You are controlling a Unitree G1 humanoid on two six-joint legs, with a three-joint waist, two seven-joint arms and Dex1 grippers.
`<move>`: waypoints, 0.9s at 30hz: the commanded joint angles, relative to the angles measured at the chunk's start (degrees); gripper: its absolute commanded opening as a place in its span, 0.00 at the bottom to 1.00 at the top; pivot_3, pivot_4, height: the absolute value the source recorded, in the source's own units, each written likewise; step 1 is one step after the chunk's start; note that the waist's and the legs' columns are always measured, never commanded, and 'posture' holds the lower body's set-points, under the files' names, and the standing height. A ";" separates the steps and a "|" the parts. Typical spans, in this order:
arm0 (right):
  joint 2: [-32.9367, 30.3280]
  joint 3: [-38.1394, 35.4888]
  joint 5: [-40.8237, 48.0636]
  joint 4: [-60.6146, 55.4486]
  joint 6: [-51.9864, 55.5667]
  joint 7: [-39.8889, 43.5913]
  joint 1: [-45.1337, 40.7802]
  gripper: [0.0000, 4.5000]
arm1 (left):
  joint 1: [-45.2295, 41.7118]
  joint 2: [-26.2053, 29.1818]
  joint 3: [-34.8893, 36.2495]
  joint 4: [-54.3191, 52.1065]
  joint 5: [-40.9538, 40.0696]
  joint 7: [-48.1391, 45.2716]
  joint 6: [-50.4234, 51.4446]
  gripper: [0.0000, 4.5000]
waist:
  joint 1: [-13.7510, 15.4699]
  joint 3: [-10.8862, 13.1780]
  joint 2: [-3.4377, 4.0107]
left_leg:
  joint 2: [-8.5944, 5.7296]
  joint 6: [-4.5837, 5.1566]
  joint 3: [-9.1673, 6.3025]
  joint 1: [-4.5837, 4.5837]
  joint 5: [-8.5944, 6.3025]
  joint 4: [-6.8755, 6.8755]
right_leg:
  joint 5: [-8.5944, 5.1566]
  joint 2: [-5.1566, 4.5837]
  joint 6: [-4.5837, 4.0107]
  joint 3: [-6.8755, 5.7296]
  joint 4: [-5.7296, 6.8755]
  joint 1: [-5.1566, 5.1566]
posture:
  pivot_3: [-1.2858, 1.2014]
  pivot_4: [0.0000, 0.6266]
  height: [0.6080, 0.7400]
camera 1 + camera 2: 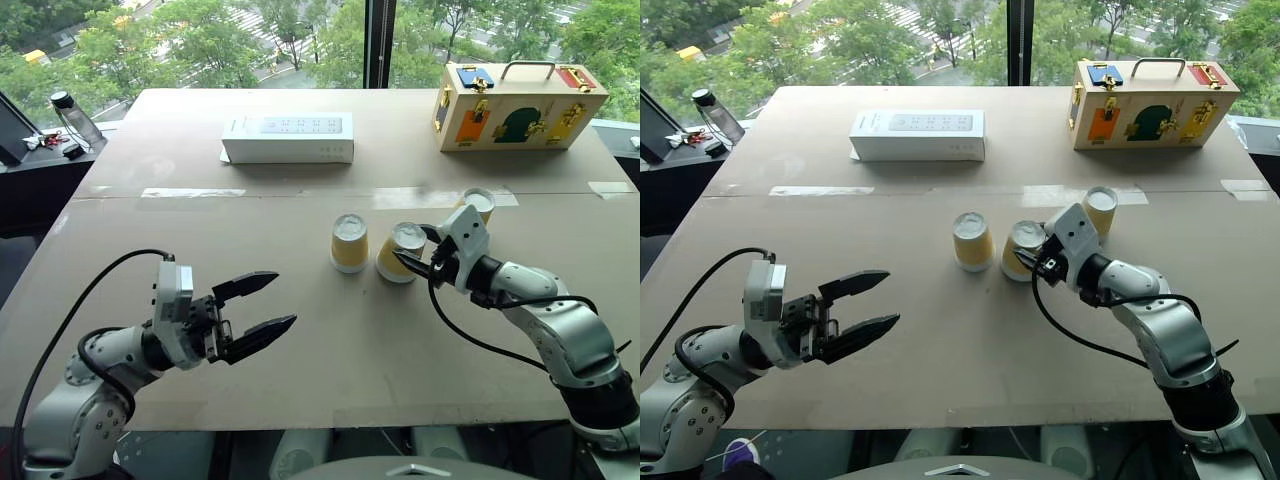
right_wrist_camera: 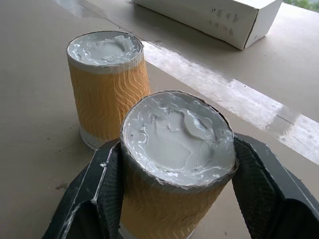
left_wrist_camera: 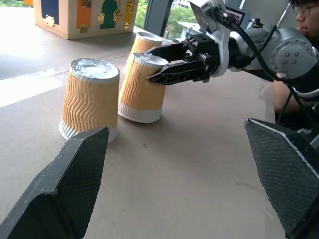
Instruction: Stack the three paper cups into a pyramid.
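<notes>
Both arms are built of rounded silver-grey shells joined by black bands at the joints. A black cable loops free from each forearm and runs up to the wrist. The left hand [image 1: 262, 308] carries two long, black, tapering fingers with a fine dimpled texture on their inner faces, fixed to a black block full of small mechanical parts; a white rectangular housing sits at 12 o'clock above it. The right hand [image 1: 408, 257] has the same black fingers and white wrist housing.
</notes>
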 commanded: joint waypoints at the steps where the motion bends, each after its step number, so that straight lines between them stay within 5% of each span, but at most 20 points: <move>1: 1.87 1.78 -2.10 1.94 -2.82 1.23 -2.58 0.51 | 1.50 0.30 2.62 -3.11 -1.98 1.05 -0.10 1.00 | -0.10 0.01 0.02 | 0.03 0.00 0.01 0.02 0.00 0.00 | 0.02 0.03 -0.04 0.00 0.00 0.00 | 0.52 0.24 1.00; 6: 4.55 3.37 -3.64 5.31 -3.32 2.22 -3.91 0.51 | 2.06 0.91 4.04 -1.89 -1.99 0.66 -0.70 1.00 | -0.12 0.00 0.00 | 0.17 0.00 0.05 0.07 0.00 0.00 | 0.06 0.20 -0.20 -0.02 0.02 0.01 | 0.52 0.24 1.00; 7: 4.92 3.56 -4.02 5.97 -3.57 2.46 -3.90 0.69 | 2.03 1.01 4.18 -1.59 -1.85 0.48 -0.82 1.00 | -0.12 0.00 0.00 | 0.19 0.00 0.05 0.08 0.00 0.00 | 0.08 0.22 -0.22 -0.02 0.02 0.01 | 0.52 0.24 1.00; 11: 4.82 3.38 -5.03 5.89 -4.29 3.20 -3.08 0.98 | 1.39 1.25 4.41 -1.26 -2.03 0.43 -0.77 1.00 | -0.09 0.02 0.04 | 0.20 -0.01 0.07 0.08 0.00 0.00 | 0.10 0.24 -0.21 0.00 0.01 0.00 | 0.52 0.24 1.00; 21: -1.66 -15.41 9.80 -9.31 4.35 5.58 -3.61 0.98 | -0.42 0.49 3.47 -0.49 -2.36 -0.19 -1.07 1.00 | 0.02 0.06 0.08 | 0.24 -0.04 0.06 0.02 -0.02 0.00 | 0.12 0.25 -0.17 -0.01 -0.06 0.01 | 0.52 0.24 1.00; 27: -3.74 -14.33 -0.14 3.49 3.75 -2.09 -9.58 0.98 | -2.53 0.09 2.17 -0.02 -2.74 -1.32 -1.39 1.00 | -0.05 0.04 0.05 | 0.26 -0.04 0.14 0.07 -0.02 0.00 | 0.11 0.33 -0.30 0.00 -0.06 0.01 | 0.52 0.24 1.00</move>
